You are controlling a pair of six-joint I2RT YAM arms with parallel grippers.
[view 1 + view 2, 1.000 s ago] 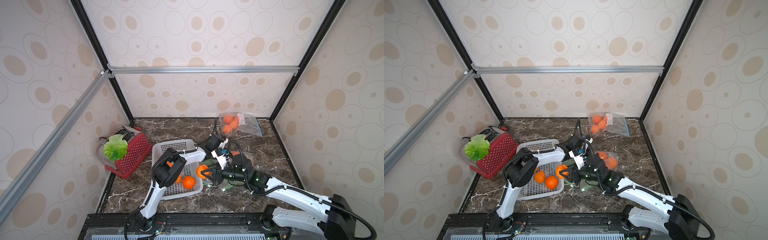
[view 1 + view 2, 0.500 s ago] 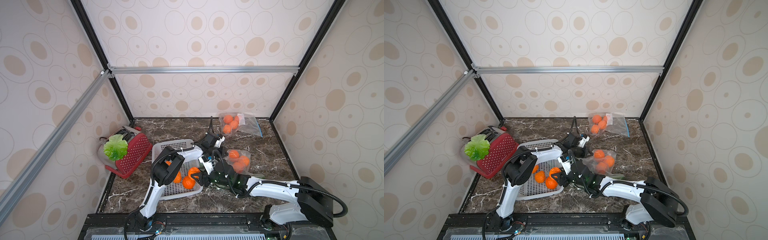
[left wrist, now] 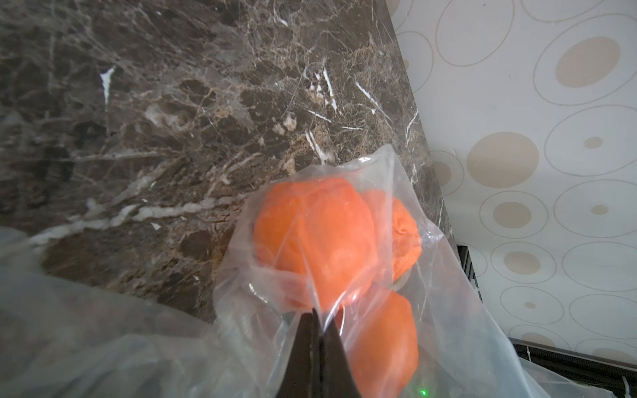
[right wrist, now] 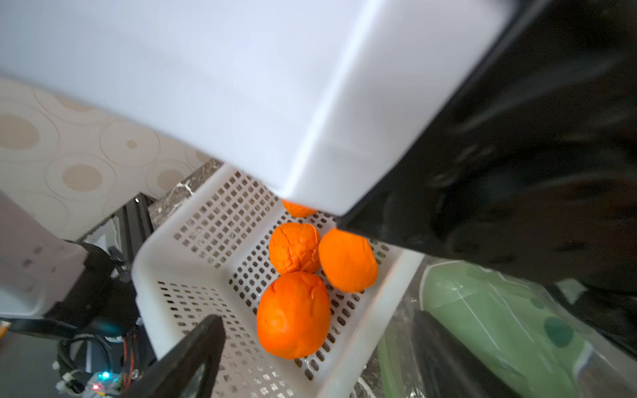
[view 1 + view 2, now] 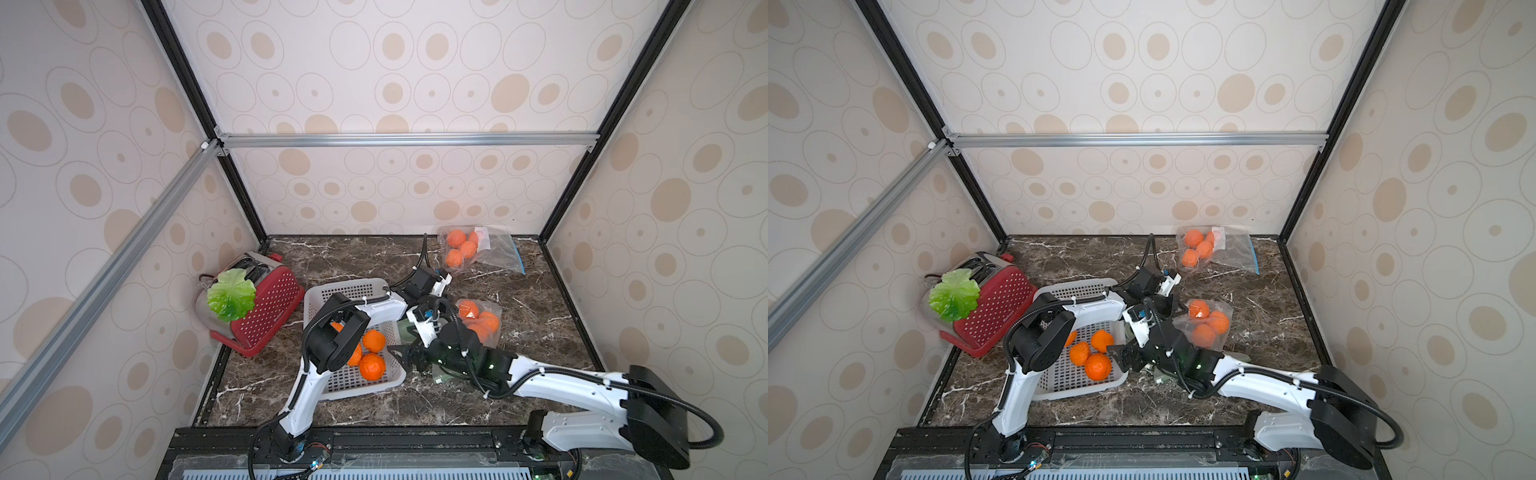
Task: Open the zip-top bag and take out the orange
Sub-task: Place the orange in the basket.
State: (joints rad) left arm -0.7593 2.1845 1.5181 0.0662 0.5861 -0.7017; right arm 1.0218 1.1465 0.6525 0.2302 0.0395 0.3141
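Note:
The clear zip-top bag (image 5: 478, 320) (image 5: 1208, 324) lies right of the white basket with three oranges showing through it. My left gripper (image 3: 319, 313) (image 5: 434, 300) is shut on a fold of the bag's plastic (image 3: 344, 241). My right gripper (image 4: 319, 320) (image 5: 401, 357) (image 5: 1115, 355) hangs open over the basket's right rim. The orange (image 4: 293, 313) (image 5: 372, 366) lies loose on the basket floor below and between the spread fingers, and neither finger touches it. Several oranges rest together in the basket (image 4: 165, 248) (image 5: 345, 286).
A second bag of oranges (image 5: 478, 251) lies at the back right. A red toaster (image 5: 262, 307) with a green leaf (image 5: 230, 295) on it stands left of the basket. A green item in clear plastic (image 4: 482, 310) lies under my right arm.
My right gripper carried an orange leftward over the basket and opened; that orange now lies in the basket. My left gripper stayed shut on the bag.

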